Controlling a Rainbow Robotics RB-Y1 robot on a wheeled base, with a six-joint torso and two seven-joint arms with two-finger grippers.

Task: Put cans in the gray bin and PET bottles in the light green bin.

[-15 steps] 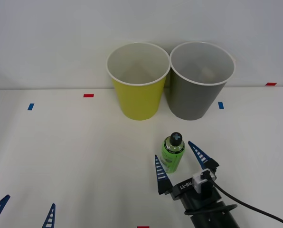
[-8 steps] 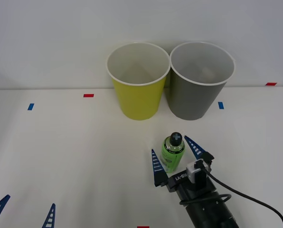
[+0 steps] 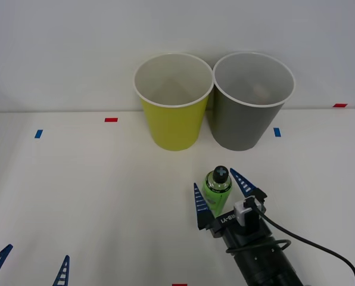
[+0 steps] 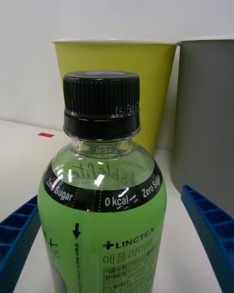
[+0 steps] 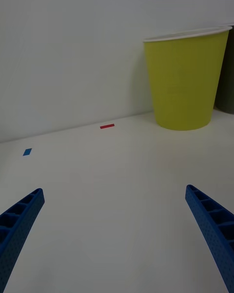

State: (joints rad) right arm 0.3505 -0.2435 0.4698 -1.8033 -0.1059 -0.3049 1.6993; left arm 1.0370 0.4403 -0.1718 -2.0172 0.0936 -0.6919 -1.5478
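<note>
Right gripper [image 3: 223,193] has been advanced and its fingers narrowed around the green bottle [image 3: 217,189], gaps seen both sides. Bottle stands upright, lower center-right of frame, below light green bin [image 3: 173,119] and gray bin [image 3: 244,122]. Left gripper [image 3: 30,265] parked spread wide, bottom left.

One green bottle [image 3: 218,192], one gray bin [image 3: 249,101], one light green bin [image 3: 173,104].

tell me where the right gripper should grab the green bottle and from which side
Grip the labelled body below the neck, coming in level from the robot's side. The green bottle stands upright with a narrow black cap, and the open right gripper already straddles its straight sides.
</note>
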